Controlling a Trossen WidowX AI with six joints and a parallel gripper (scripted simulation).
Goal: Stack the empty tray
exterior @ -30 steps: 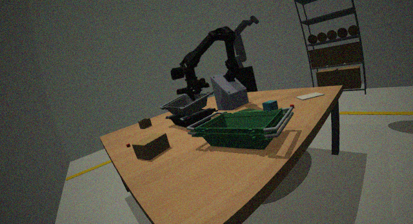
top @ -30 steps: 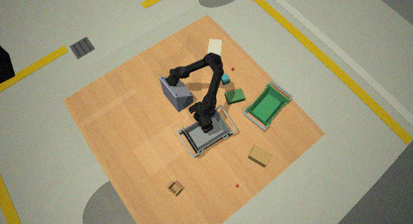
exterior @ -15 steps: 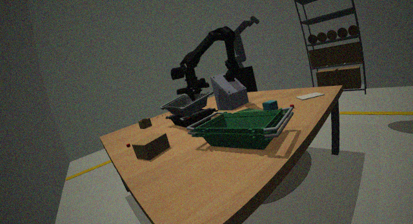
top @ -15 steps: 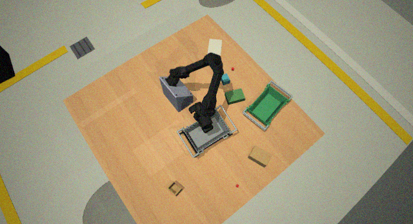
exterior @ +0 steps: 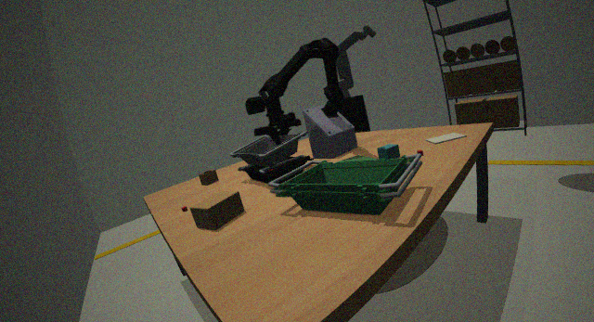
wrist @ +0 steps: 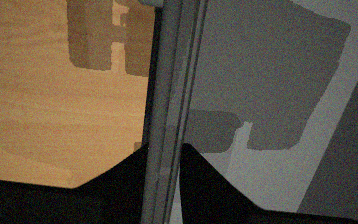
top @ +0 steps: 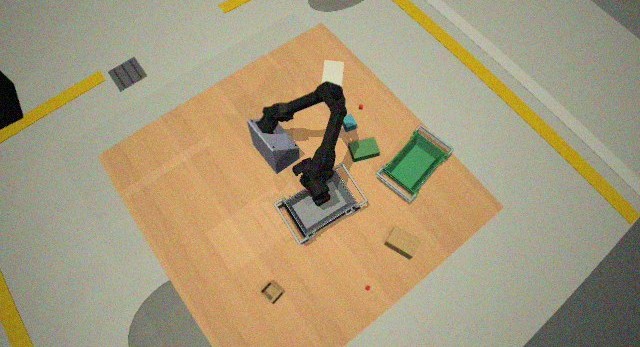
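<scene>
My gripper (top: 322, 199) (exterior: 277, 137) (wrist: 170, 148) is shut on the long wall of a grey tray (top: 310, 214) (exterior: 260, 148) (wrist: 265, 75). It holds the tray a little above the wooden table (top: 200, 212) (exterior: 302, 266) (wrist: 55, 100). In the exterior view the grey tray hangs right over a dark tray (exterior: 278, 168); what lies in the dark tray is hidden. Wire bars (top: 287, 222) (top: 356, 186) show at both ends of the stack. A green tray (top: 415, 164) (exterior: 348, 187) stands to the right with its bars (top: 435, 137) (exterior: 404, 175) out over its ends.
A grey wedge box (top: 272, 144) (exterior: 329, 132) stands by the arm's base. A teal cube (top: 349, 122) (exterior: 388, 150) and a flat green block (top: 364, 148) lie behind the green tray. A tan box (top: 402, 242) (exterior: 217, 212) and a small open box (top: 272, 291) (exterior: 208, 176) sit nearer the front.
</scene>
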